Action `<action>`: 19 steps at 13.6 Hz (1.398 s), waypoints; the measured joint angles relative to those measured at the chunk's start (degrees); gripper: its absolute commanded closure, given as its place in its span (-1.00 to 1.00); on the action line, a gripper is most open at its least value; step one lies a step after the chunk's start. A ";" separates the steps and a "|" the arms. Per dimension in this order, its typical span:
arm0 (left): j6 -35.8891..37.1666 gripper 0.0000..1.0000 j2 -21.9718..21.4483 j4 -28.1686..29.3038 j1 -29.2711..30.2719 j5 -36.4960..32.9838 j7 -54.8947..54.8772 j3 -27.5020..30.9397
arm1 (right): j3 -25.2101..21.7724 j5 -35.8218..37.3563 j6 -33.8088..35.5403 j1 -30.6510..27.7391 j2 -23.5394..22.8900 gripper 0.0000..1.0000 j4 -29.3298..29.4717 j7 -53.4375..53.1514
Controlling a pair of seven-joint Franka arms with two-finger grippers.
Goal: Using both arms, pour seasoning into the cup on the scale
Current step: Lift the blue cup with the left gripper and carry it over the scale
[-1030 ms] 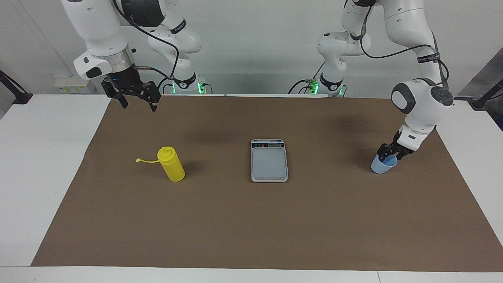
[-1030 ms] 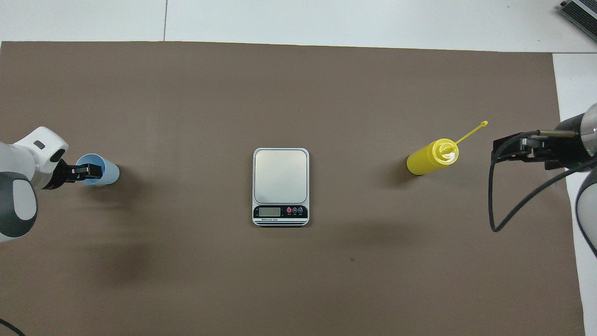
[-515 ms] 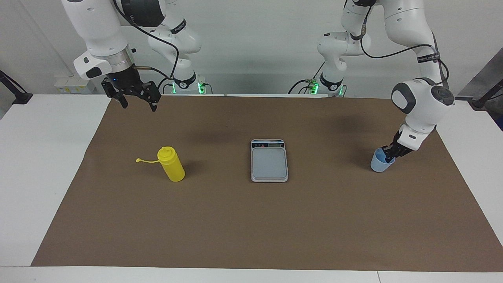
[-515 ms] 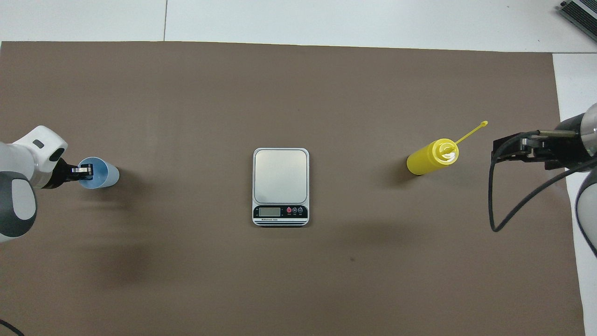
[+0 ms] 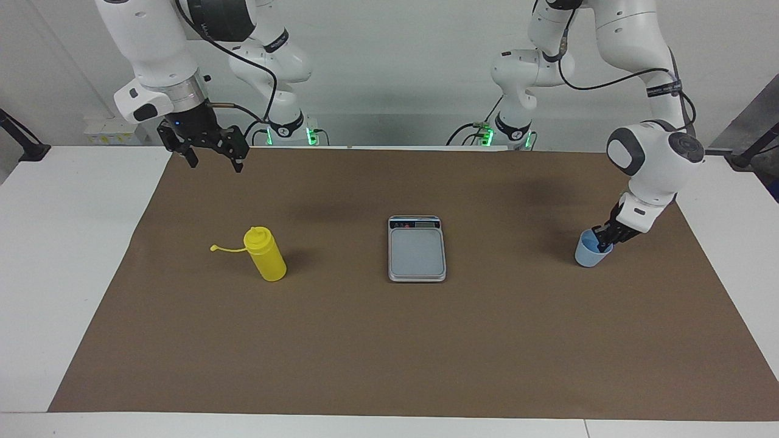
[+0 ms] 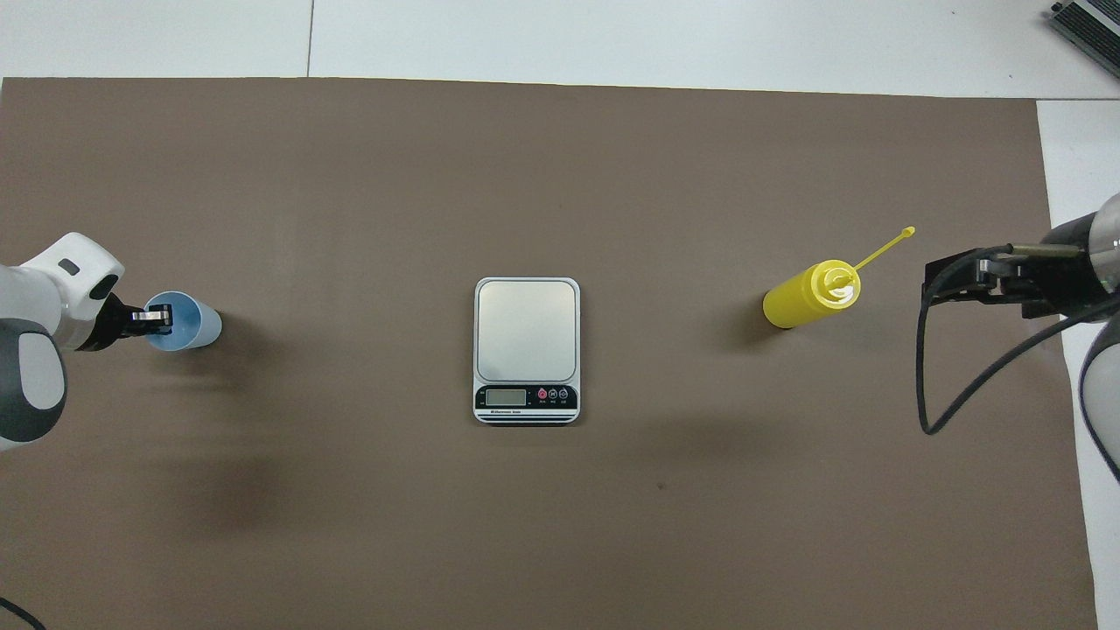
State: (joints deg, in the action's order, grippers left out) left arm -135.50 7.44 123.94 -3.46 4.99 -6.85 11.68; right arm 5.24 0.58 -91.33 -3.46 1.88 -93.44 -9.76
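The light-blue cup (image 5: 589,255) (image 6: 197,324) sits on the brown mat at the left arm's end of the table. My left gripper (image 5: 602,242) (image 6: 159,318) is shut on the cup, pinching its rim wall with one finger inside. The grey scale (image 5: 417,250) (image 6: 526,332) lies flat mid-table with nothing on it, its display edge toward the robots. Upright toward the right arm's end stands the yellow seasoning bottle (image 5: 266,257) (image 6: 801,299), its cap strap sticking out sideways. My right gripper (image 5: 216,163) (image 6: 934,278) hangs open, high over the mat's edge, well clear of the bottle.
A brown mat (image 5: 389,340) covers most of the white table (image 5: 67,243). Black cable loops hang from the right arm's wrist (image 6: 927,385). Nothing else stands on the mat.
My left gripper closed on the cup's rim. The right arm, bottle and scale stayed put.
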 measured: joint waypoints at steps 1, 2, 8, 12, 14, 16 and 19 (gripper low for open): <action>0.52 1.00 0.36 -1.21 0.00 0.01 0.31 -0.04 | 0.00 0.00 0.00 0.00 0.00 -1.00 0.00 0.00; 1.25 1.00 0.80 -2.70 0.00 0.02 1.26 -0.21 | 0.00 0.00 0.00 0.00 0.00 -1.00 0.00 0.00; 12.70 1.00 4.09 -16.39 -0.11 0.04 16.18 -6.45 | 0.00 0.00 0.00 0.00 0.00 -1.00 0.00 0.00; 18.82 1.00 4.56 -21.23 -0.35 -0.73 30.67 -13.64 | 0.00 0.00 0.00 0.00 0.00 -1.00 0.00 0.00; 20.94 1.00 4.57 -22.52 -0.40 -5.24 39.83 -18.56 | 0.00 0.00 0.00 0.00 0.00 -1.00 0.00 0.00; 21.41 1.00 4.58 -22.77 -0.69 -7.41 49.01 -23.63 | 0.00 0.00 0.00 0.00 0.00 -1.00 0.00 0.00; 21.38 1.00 4.61 -22.77 -0.73 -7.98 59.76 -28.42 | 0.00 0.00 0.00 0.00 0.00 -1.00 0.00 0.00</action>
State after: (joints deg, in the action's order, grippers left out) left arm -114.12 12.05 101.17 -4.19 -2.99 52.92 -16.73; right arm 5.24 0.58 -91.33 -3.46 1.88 -93.44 -9.77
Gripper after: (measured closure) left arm 0.956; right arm 0.000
